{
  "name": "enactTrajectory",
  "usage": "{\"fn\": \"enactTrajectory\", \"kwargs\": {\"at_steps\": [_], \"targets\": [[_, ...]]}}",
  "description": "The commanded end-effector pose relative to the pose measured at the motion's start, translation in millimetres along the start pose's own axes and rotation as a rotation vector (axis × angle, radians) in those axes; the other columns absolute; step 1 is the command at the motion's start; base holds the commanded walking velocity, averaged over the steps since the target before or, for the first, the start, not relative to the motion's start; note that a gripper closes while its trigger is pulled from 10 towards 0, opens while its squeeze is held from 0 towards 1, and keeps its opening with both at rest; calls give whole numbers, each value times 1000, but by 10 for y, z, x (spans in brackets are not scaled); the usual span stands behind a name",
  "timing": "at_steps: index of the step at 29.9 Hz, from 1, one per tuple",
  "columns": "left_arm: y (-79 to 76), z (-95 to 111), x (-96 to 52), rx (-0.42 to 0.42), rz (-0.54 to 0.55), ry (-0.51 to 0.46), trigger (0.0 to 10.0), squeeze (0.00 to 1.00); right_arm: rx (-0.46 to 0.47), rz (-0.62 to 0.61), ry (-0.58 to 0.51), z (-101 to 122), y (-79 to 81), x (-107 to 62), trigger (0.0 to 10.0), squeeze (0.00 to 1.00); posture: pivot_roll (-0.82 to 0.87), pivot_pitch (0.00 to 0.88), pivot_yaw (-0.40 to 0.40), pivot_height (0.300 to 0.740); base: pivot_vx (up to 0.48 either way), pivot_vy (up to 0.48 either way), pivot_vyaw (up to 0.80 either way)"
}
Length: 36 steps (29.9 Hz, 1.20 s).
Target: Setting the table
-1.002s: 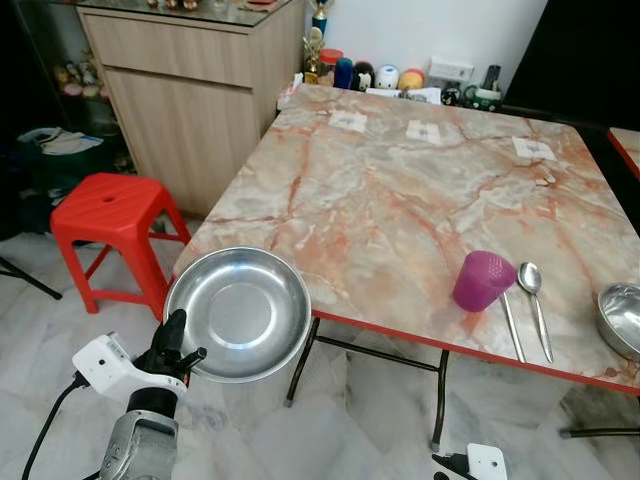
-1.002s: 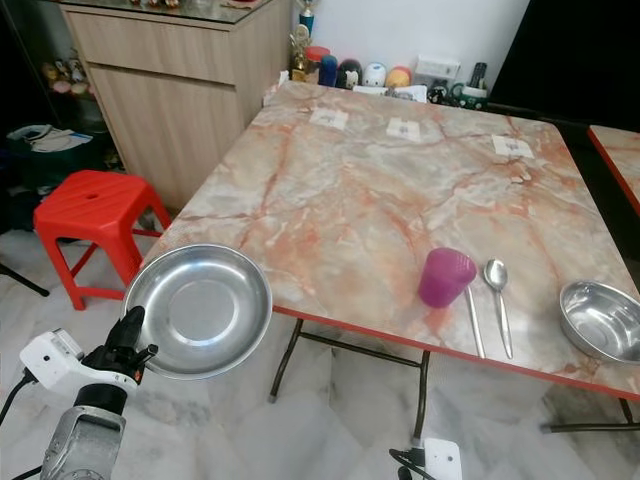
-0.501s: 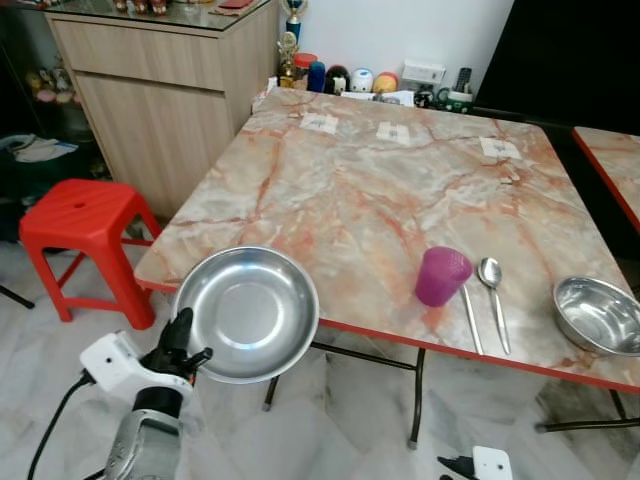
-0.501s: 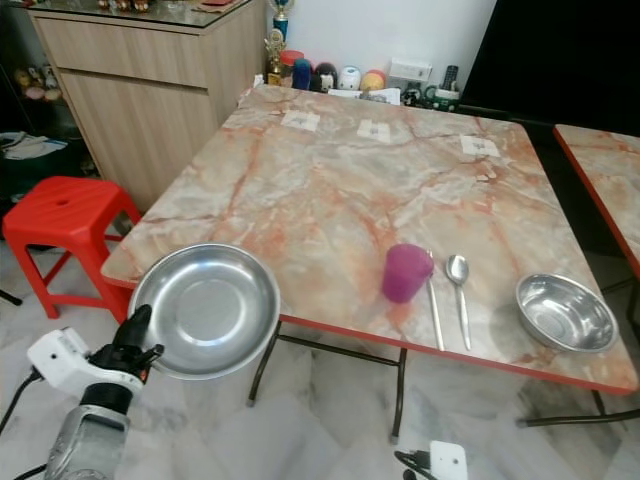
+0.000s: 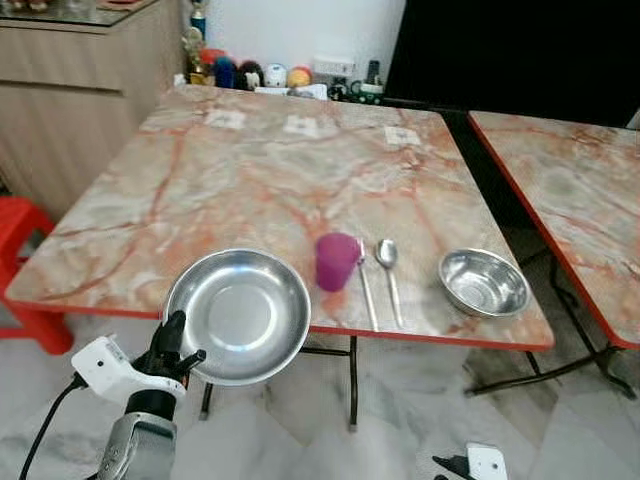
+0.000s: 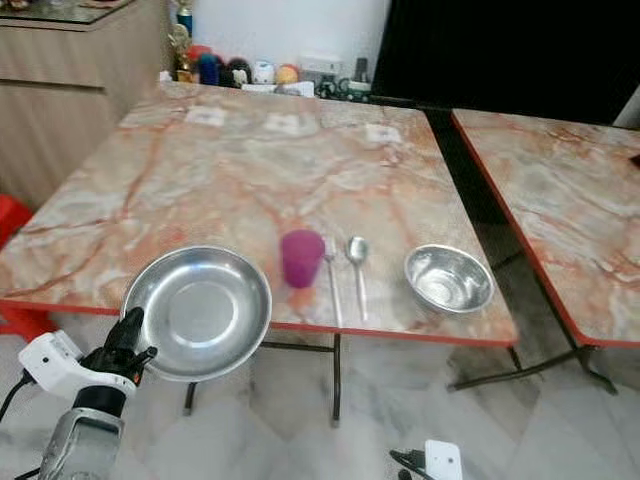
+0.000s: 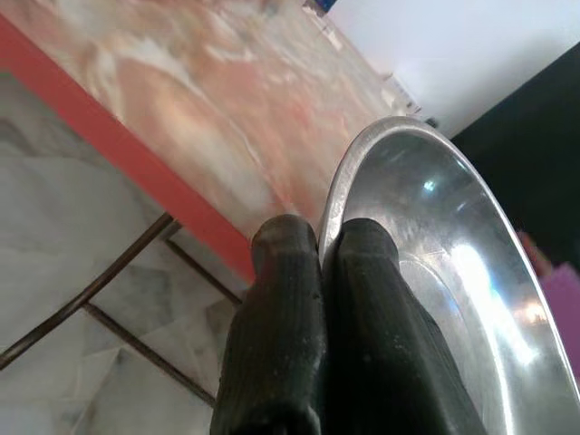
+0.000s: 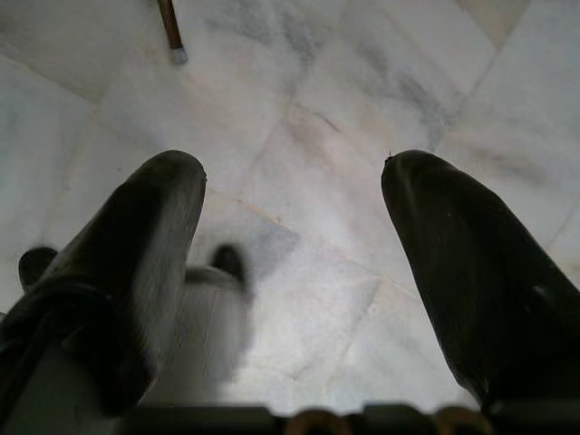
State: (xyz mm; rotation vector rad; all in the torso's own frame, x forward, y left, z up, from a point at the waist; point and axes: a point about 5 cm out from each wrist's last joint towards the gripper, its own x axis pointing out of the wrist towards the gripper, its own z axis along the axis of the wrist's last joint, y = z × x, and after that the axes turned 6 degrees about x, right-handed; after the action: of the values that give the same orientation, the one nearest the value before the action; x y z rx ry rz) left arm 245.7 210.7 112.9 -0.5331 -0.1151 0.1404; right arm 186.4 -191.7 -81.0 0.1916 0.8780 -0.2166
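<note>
Head views: my left gripper (image 5: 172, 340) pinches the rim of the round shiny steel plate (image 5: 240, 314), carried over the near edge of the orange-veined marble table (image 5: 250, 170). Right of the plate already sit a purple plastic cup (image 5: 336, 261), a steel spoon (image 5: 389, 270) and a small steel bowl (image 5: 484, 282); plate not yet set down.

Left wrist: fingers (image 7: 281, 335) clamp the rim.

Right wrist: my right gripper (image 8: 294, 263) spread wide, empty, over floor.

No readable writing.

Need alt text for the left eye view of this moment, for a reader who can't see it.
The left end effector pinches the left rim of a steel plate held at the front edge of a marble-patterned table. On the table sit a purple cup, a spoon and a steel bowl.
</note>
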Motion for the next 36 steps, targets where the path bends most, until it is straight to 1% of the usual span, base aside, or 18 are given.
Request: {"fn": "enactTrajectory", "kwargs": {"at_steps": [1, 4, 6, 12, 16, 21, 28, 36], "targets": [[-34, 10, -10, 5, -8, -7, 10000, 0, 6, -14, 5, -15, -62, -8, 10000, 0, 141, 105, -93, 740, 0, -307, 0], [-27, 17, -7, 3, -6, -9, 10000, 0, -12, -9, 6, -15, -52, -7, 10000, 0, 140, 103, -92, 740, 0, -205, 0], [-30, 23, -3, 2, -4, -14, 10000, 0, -21, -8, 4, -13, -47, -7, 10000, 0, 139, 102, -91, 740, 0, 0, 800], [-39, 26, 8, -1, -5, -19, 10000, 0, -11, -6, 8, -22, -35, -7, 10000, 0, 136, 102, -90, 740, 0, 0, 800], [-42, 32, 7, -6, -4, -24, 10000, 0, 7, -10, 11, -35, -47, -10, 10000, 0, 137, 104, -90, 740, 0, 0, 0], [-44, 32, 3, -9, -3, -26, 10000, 0, 8, -12, 13, -47, -65, -15, 10000, 0, 135, 106, -90, 740, 0, 0, 0], [-58, 19, 2, 6, -17, -17, 10000, 0, 13, -17, 18, -62, -83, -19, 10000, 0, 135, 106, -92, 740, 0, 0, 0], [-61, 20, 3, 9, -18, -19, 10000, 0, 9, -13, 17, -47, -71, -14, 10000, 0, 135, 105, -92, 740, 0, -269, 0]]}}
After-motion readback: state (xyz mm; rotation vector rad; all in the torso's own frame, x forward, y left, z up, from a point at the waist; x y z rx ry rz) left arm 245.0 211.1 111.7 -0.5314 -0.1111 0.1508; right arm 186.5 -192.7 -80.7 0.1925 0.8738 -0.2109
